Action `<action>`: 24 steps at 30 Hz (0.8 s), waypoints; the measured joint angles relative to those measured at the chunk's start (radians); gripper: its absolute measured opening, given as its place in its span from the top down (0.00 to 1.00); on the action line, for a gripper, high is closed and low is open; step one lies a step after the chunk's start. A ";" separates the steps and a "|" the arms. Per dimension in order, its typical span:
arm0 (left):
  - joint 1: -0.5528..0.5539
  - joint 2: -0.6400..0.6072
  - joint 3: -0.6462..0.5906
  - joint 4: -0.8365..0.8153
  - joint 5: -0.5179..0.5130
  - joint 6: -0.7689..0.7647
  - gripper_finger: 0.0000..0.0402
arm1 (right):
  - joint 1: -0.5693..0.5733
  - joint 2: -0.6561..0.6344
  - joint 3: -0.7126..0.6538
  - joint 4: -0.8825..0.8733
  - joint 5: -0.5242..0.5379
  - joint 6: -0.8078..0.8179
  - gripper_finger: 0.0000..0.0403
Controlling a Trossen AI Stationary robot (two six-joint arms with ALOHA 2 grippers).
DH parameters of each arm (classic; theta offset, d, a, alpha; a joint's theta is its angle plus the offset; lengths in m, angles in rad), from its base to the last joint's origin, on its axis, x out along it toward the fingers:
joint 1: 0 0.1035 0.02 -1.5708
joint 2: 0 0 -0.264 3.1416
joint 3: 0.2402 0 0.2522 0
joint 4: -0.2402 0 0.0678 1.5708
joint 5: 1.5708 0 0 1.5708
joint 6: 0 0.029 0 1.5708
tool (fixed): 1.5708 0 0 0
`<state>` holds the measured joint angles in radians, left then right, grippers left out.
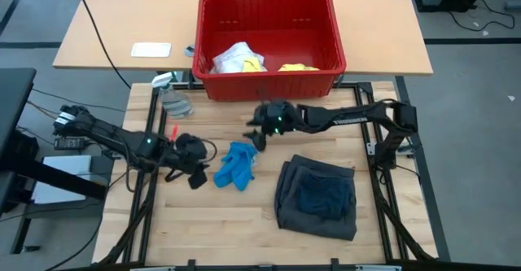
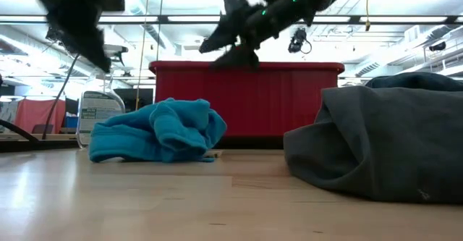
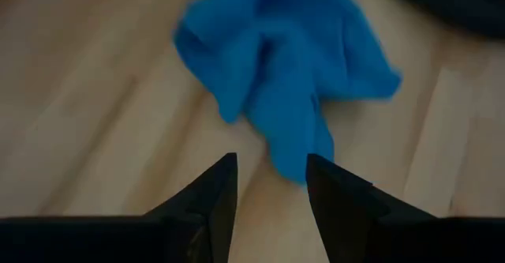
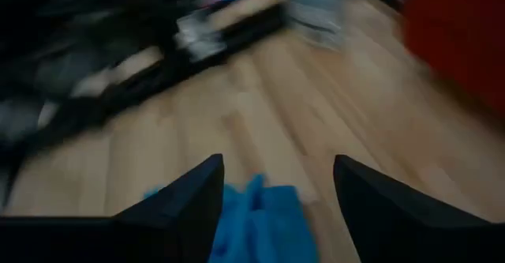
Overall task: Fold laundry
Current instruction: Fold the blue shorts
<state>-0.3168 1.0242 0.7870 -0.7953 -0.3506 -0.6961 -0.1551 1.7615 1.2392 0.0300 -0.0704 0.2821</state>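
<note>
The bright blue piece [image 1: 237,166] lies crumpled on the table [image 1: 203,222], between the two arms and just left of the dark grey shorts [image 1: 317,198], which sit in a folded heap on the table's right half; more laundry, a yellow shirt [image 1: 298,67] beside some pale cloth [image 1: 234,58], waits in the red basket [image 1: 326,76] at the far edge; a spray bottle [image 1: 169,92] stands near the basket's left corner.

The left gripper [image 1: 195,176] hangs just beside the blue piece on its left, fingers [image 3: 211,196] spread a little with nothing between them, the cloth's nearest tip lying just ahead of the gap; the right gripper [image 1: 260,133] hovers above the table just behind the piece, fingers spread wide and empty, with blue cloth showing below it in its own wrist view.

The step in hand looks to be taking up the blue piece to spread it flat; to do that well, each gripper should probably take a separate outer edge, not the bunched middle, pinch a single layer, then draw apart so the folds open; a grab at the lump risks lifting it as a wad.

In the overhead view the piece's long axis runs roughly from the far side towards the near side, tilting a little left at the near end; its bulk sits at the far end, and loose lobes trail nearer; which end is which on the garment cannot be told.
</note>
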 joint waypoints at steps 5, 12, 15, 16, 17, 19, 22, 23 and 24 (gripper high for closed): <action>-0.008 0.000 -0.169 0.267 0.100 -0.080 0.61 | 0.079 -0.013 -0.001 -0.042 -0.161 -0.162 0.40; 0.004 0.004 -0.357 0.662 0.102 -0.031 0.61 | 0.194 0.025 -0.003 -0.085 -0.159 -0.466 0.44; 0.013 0.003 -0.399 0.679 0.100 -0.045 0.61 | 0.224 0.044 -0.002 -0.062 -0.152 -0.541 0.47; 0.013 0.004 -0.410 0.681 0.100 -0.057 0.61 | 0.230 0.055 -0.002 -0.054 -0.143 -0.541 0.47; 0.013 0.004 -0.420 0.681 0.101 -0.070 0.61 | 0.234 0.067 -0.002 -0.052 -0.136 -0.541 0.48; 0.013 0.011 -0.432 0.700 0.101 -0.079 0.61 | 0.238 0.096 -0.002 -0.031 -0.132 -0.542 0.48; 0.013 0.027 -0.452 0.734 0.100 -0.075 0.61 | 0.238 0.149 -0.001 0.018 -0.131 -0.558 0.48; 0.013 0.035 -0.454 0.750 0.101 -0.076 0.61 | 0.238 0.169 0.003 0.029 -0.130 -0.566 0.48; 0.013 0.043 -0.455 0.762 0.102 -0.078 0.61 | 0.238 0.188 0.009 0.029 -0.130 -0.570 0.48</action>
<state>-0.3038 1.0676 0.3325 -0.0335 -0.2481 -0.7742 0.0834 1.9494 1.2481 0.0588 -0.2001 -0.2876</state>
